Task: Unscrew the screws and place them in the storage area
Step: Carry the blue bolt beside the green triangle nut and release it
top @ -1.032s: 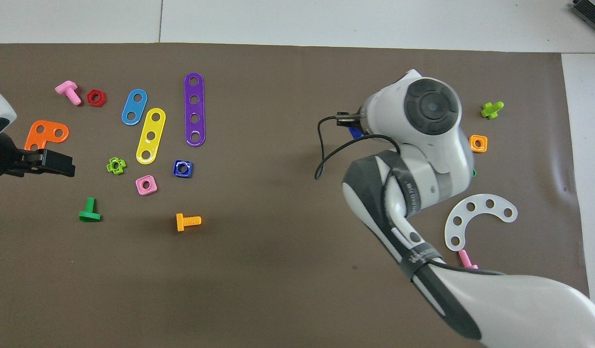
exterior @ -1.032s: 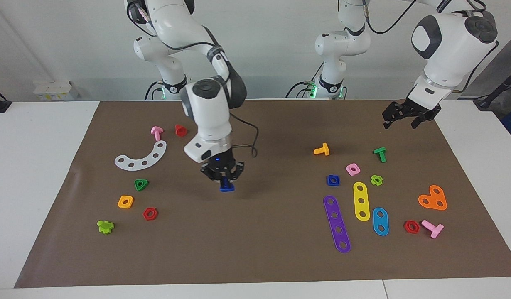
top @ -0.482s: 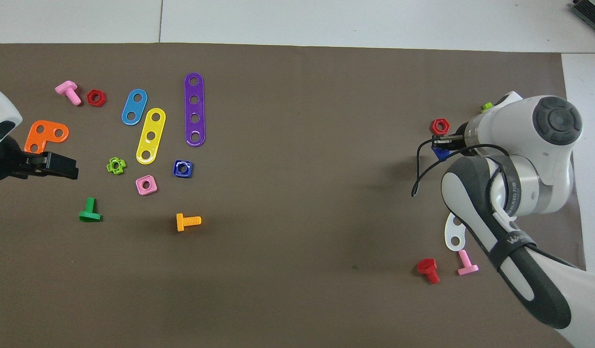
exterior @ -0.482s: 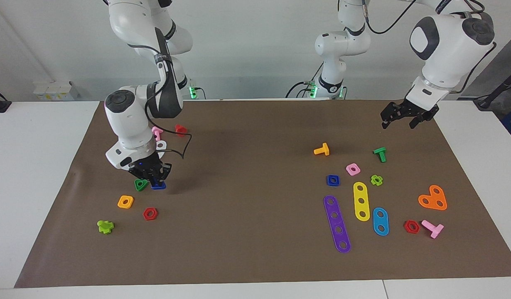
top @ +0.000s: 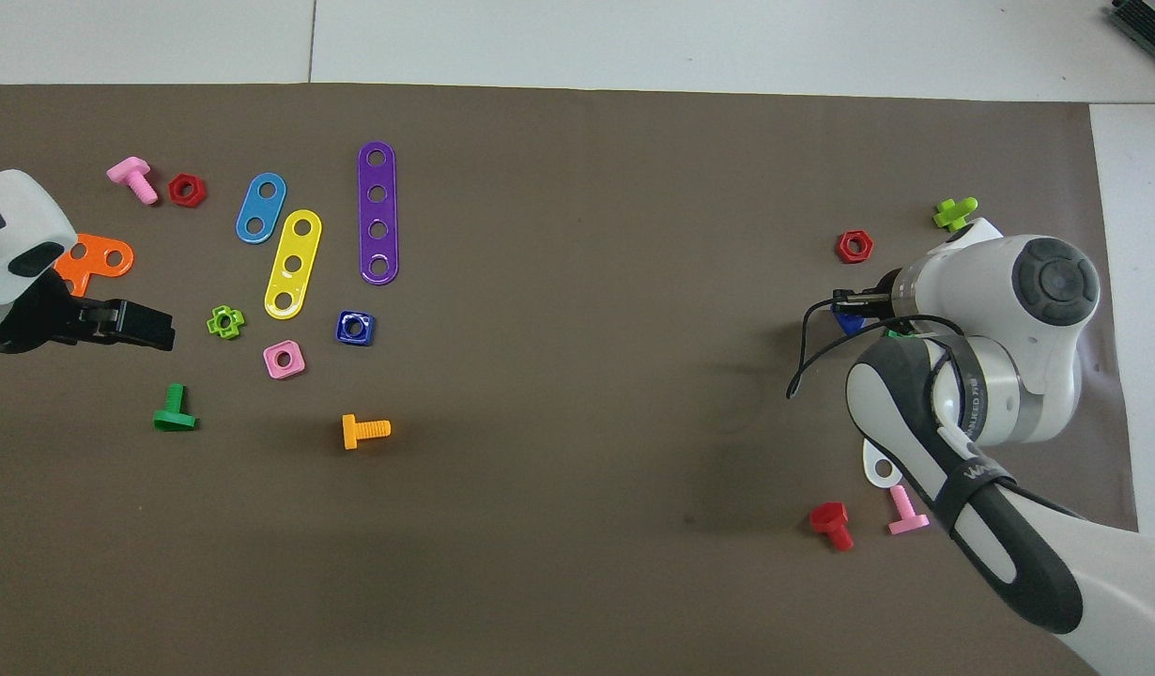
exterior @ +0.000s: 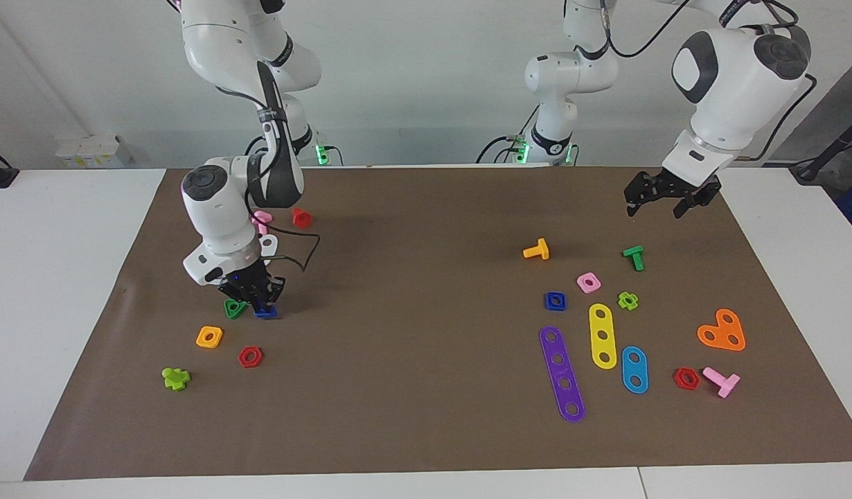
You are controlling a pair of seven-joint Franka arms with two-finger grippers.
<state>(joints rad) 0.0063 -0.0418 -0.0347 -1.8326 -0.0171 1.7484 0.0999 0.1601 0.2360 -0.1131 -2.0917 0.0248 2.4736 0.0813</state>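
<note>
The dark-blue screw (exterior: 265, 312) sits low at the mat, beside the green triangle nut (exterior: 235, 308) of the storage area. My right gripper (exterior: 260, 302) is right over it and shut on it; in the overhead view the screw (top: 850, 323) peeks out under the arm. The white curved strip (exterior: 267, 243) is mostly hidden by my right arm. The orange square nut (exterior: 209, 337) and red hexagon nut (exterior: 250, 357) lie farther from the robots. My left gripper (exterior: 656, 205) hangs open and empty above the mat at the left arm's end and waits.
A lime cross bolt (exterior: 176, 378), a pink bolt (exterior: 260, 220) and a red bolt (exterior: 301, 217) lie around the storage area. At the left arm's end lie the blue square nut (exterior: 555, 301), coloured strips, an orange bolt (exterior: 537, 249) and a green bolt (exterior: 634, 257).
My right arm carried the blue screw from the middle of the mat to the storage area and lowered it beside the green triangle nut. My left gripper drifted slightly toward the middle.
</note>
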